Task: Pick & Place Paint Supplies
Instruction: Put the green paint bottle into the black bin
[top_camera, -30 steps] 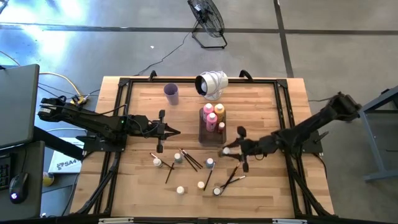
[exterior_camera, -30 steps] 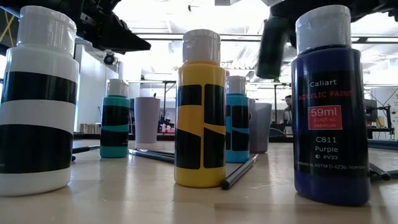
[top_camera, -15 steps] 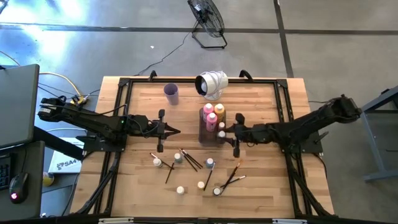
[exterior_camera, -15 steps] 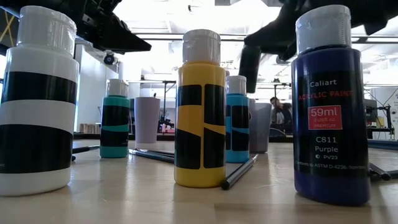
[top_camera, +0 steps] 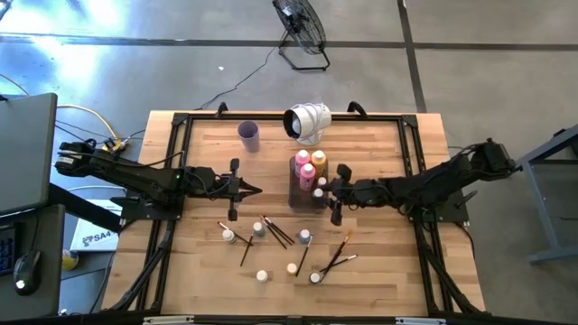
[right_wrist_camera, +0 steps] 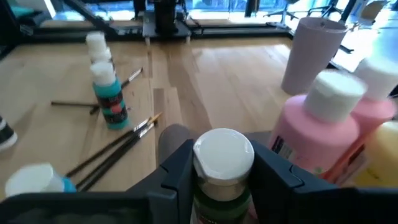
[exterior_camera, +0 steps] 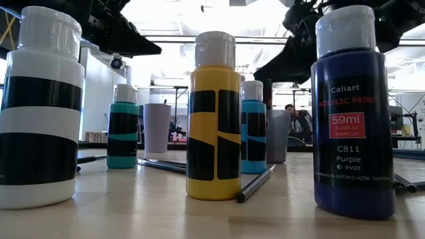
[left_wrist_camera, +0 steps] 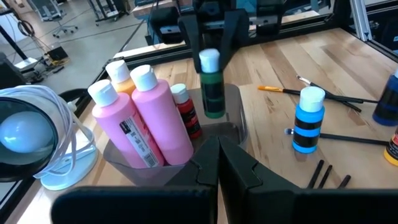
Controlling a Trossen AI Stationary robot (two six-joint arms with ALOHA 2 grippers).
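The right tool (top_camera: 331, 193) has moved since a second ago. It was then higher over the counter (top_camera: 203, 275) near the loose brushes (top_camera: 330, 260), right of the small bottles. It has swung down and toward the tray (top_camera: 296, 195), and now hangs at the tray's right edge. It grips a green bottle (left_wrist_camera: 212, 87) with a white cap, upright, over the tray's end beside the pink bottles (left_wrist_camera: 160, 115). In the low view, the dark arm (exterior_camera: 292, 56) has shifted down and a little left, behind the purple bottle (exterior_camera: 352, 116). A person (exterior_camera: 292, 116) far behind now shows.
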